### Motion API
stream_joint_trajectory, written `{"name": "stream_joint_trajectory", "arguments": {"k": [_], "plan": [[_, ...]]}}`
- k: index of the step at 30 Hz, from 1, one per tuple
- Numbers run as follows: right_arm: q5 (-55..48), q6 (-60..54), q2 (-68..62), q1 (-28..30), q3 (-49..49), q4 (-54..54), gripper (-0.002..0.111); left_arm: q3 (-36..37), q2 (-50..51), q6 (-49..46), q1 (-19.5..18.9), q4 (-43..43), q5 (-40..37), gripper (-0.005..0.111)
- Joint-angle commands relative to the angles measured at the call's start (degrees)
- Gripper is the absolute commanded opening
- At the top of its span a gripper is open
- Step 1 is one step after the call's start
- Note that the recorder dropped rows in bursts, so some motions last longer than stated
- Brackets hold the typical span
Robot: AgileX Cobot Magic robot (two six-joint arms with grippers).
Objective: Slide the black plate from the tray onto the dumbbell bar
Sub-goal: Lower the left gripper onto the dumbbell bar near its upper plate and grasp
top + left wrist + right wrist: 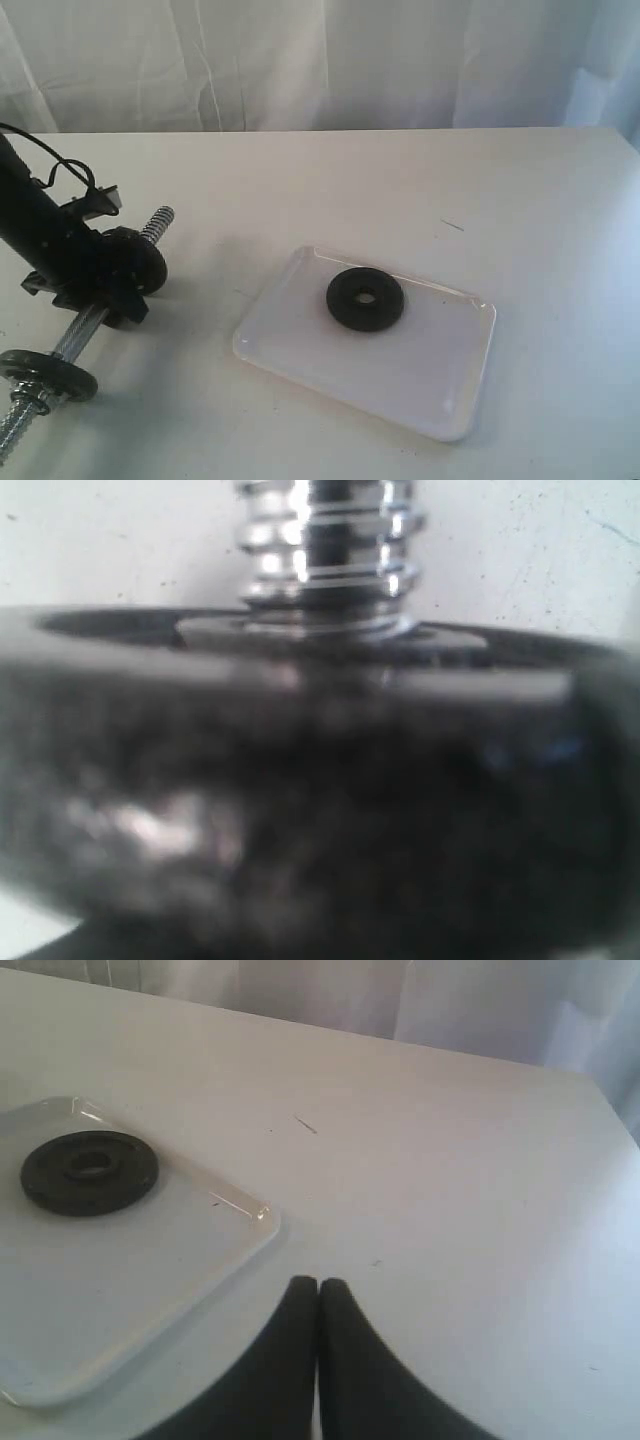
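On the tray [300,345], right side: black plate [365,298] lies flat | right gripper [318,1286] pressed together, empty | left gripper [105,268] by dumbbell bar [157,224], cannot tell its grip | risk: plate may skid on shiny tray, or hole may catch on bar's bumpy end

White table [450,180] bearing the objects, glossy white tray [420,380] lying flat on it right of centre, chrome dumbbell bar [78,338] slanting near its left edge, contact with table unclear.
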State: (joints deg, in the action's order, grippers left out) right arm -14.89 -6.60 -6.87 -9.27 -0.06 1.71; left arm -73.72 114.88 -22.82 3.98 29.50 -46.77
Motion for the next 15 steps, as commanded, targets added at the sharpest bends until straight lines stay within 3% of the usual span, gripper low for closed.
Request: {"name": "stream_joint_trajectory", "arguments": {"k": [1,5,10,15], "plan": [[0.39,-0.19,0.16,0.20,0.06,0.26,0.000,0.36,0.12,-0.08,0.20,0.85,-1.21,0.034],[0.39,-0.19,0.16,0.20,0.06,0.14,0.000,0.36,0.12,-0.20,0.20,0.85,-1.30,0.003],[0.39,-0.19,0.16,0.20,0.06,0.14,0.000,0.36,-0.25,-6.67,0.20,3.69,-1.62,0.000],[0.39,-0.19,0.16,0.20,0.06,0.14,0.000,0.36,-2.95,-17.20,0.20,13.46,-2.85,0.000]]}}
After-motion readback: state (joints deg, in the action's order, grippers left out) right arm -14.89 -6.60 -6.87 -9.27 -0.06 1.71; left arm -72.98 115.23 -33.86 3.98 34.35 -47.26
